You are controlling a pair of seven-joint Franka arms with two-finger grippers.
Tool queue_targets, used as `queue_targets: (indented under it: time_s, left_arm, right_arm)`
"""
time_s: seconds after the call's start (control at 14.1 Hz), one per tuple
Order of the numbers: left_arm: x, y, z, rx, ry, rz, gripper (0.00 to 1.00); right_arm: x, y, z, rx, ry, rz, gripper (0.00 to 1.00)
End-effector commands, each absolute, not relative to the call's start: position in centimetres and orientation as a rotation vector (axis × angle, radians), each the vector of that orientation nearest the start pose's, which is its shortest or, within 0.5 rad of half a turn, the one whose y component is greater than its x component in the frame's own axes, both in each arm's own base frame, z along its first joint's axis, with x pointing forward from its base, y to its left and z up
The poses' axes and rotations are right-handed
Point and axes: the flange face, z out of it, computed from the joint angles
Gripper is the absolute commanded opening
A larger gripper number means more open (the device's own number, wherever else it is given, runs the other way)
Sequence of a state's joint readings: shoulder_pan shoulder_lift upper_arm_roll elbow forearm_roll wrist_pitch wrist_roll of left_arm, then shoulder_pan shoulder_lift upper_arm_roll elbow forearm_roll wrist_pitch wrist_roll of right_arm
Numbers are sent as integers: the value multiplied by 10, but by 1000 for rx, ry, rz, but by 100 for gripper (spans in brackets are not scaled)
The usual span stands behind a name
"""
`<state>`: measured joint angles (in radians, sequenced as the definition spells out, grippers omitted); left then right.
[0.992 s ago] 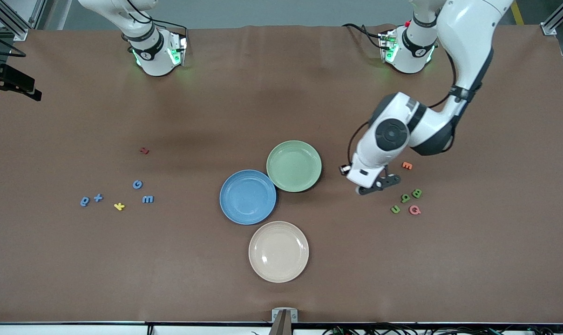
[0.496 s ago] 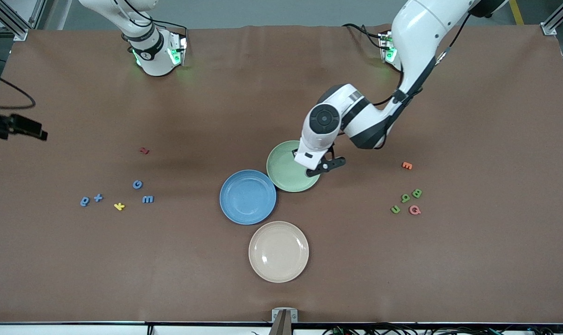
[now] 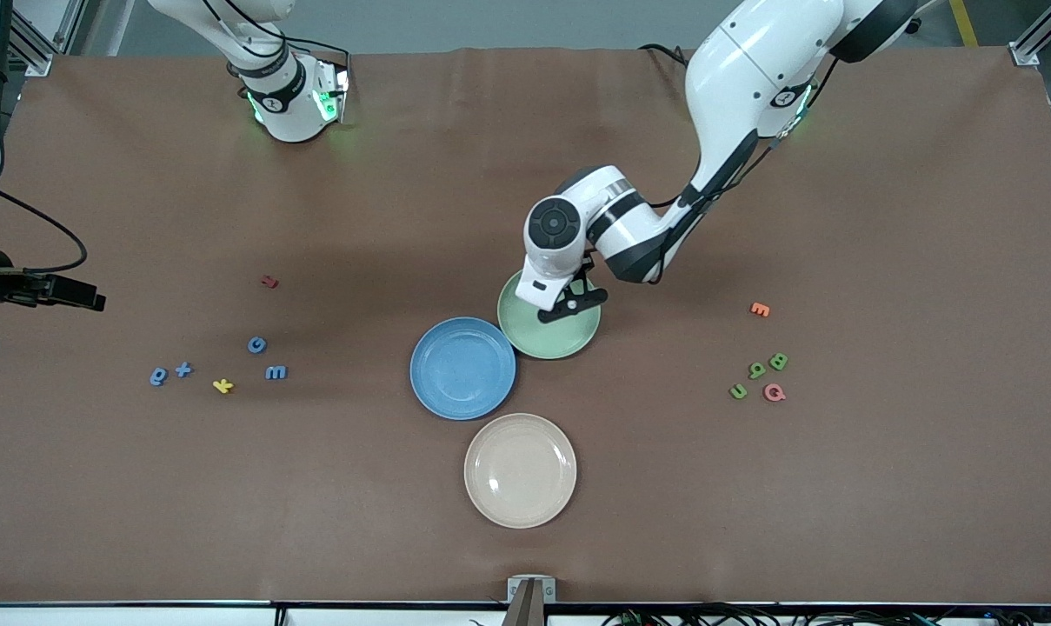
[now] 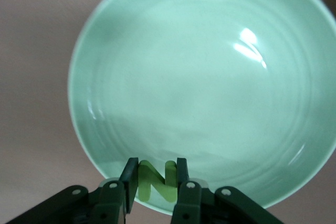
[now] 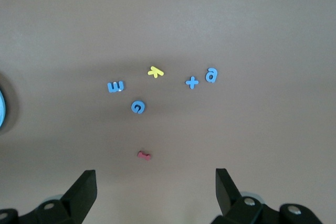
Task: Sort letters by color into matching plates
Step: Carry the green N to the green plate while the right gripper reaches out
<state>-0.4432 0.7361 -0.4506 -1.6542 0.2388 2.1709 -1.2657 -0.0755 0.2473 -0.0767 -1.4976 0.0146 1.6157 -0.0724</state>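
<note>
The task is only at its beginning; all three plates hold nothing, and eleven letters lie on the surface; the left gripper (image 4: 154,188) is over the green plate (image 3: 577,343), its fingers clenched on a green letter (image 4: 154,182), a small chunky N-like piece, not yet released; the right gripper (image 5: 156,192) is coming down with fingers spread above the blue letters (image 5: 138,107) toward the right arm's end.
</note>
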Motion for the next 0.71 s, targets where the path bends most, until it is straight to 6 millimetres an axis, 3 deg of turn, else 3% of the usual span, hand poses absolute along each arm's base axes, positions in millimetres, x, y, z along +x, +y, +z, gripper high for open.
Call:
queue_targets:
  time_s: [0.0,0.21,0.28,0.35,0.5,0.57,0.64]
  left_arm:
    - [443,-509,200,-3031,-469,205,23]
    - [444,-510,198,-3042,-469,192,33]
    - [447,-508,198,-3040,-471,184,41]
    - [449,-506,199,-3041,-472,182,63]
    - [454,-503,204,-3045,-478,172,68]
    - [459,-499,206,-3046,-488,167,79]
    - [467,-493,211,-3049,-508,158,83]
  right_arm:
    - [630,-100,486,-3125,135,179,100]
    - [629,-102,434,-3130,142,119,100]
    - [628,-101,418,-3132,139,102,100]
    - [625,-102,401,-3136,104,76,100]
    - [614,-108,362,-3145,61,12,100]
    - [607,-113,341,-3147,37,-9,100]
    - [599,-113,322,-3151,5,-23,100]
